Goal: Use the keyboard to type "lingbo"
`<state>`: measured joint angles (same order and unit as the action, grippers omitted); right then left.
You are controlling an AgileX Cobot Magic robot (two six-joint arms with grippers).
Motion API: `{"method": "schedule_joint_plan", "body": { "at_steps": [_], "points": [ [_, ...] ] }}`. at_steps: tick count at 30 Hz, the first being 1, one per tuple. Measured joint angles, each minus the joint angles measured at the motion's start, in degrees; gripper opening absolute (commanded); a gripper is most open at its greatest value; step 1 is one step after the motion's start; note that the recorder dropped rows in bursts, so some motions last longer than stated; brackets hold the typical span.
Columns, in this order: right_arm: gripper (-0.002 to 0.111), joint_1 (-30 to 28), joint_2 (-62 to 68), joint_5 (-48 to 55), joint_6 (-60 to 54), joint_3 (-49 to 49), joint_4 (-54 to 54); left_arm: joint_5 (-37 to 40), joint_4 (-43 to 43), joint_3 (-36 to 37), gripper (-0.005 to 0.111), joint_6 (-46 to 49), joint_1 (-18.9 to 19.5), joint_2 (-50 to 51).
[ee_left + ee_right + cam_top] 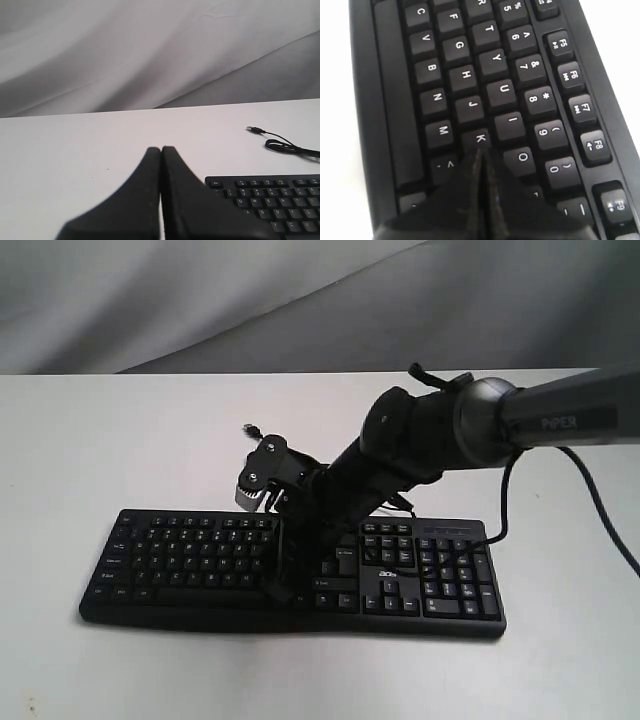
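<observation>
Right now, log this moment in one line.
right gripper: shut, tip beside K key on keyboard, contact unclear | left gripper: shut, over table, off keyboard | USB plug: loose on table

The table point(120, 440) is white and plain. The keyboard point(190, 555), black and wide, lies flat on it. Behind the keyboard, a thin black cable point(285, 146) lies on the bare top in a small loop. The plug point(255, 130) at its end rests a little further from the keyboard.
</observation>
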<state>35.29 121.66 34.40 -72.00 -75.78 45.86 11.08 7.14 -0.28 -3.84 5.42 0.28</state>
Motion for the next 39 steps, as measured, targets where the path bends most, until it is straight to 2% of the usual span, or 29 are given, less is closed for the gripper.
{"method": "schedule_joint_plan", "body": {
  "at_steps": [15, 25, 39],
  "points": [
    [0.000, 0.0, -1.4, -1.3, 0.0, -0.6, 0.4, 0.0, 0.0, 0.0, 0.001, 0.0, 0.0, 0.0],
    [0.000, 1.2, 1.6, -0.6, 0.4, -7.2, 0.4, 0.0, 0.0, 0.0, 0.001, 0.0, 0.0, 0.0],
    [0.000, 1.2, 3.6, 0.4, 2.7, -7.8, -0.5, 0.0, 0.0, 0.0, 0.001, 0.0, 0.0, 0.0]
  ]
}}
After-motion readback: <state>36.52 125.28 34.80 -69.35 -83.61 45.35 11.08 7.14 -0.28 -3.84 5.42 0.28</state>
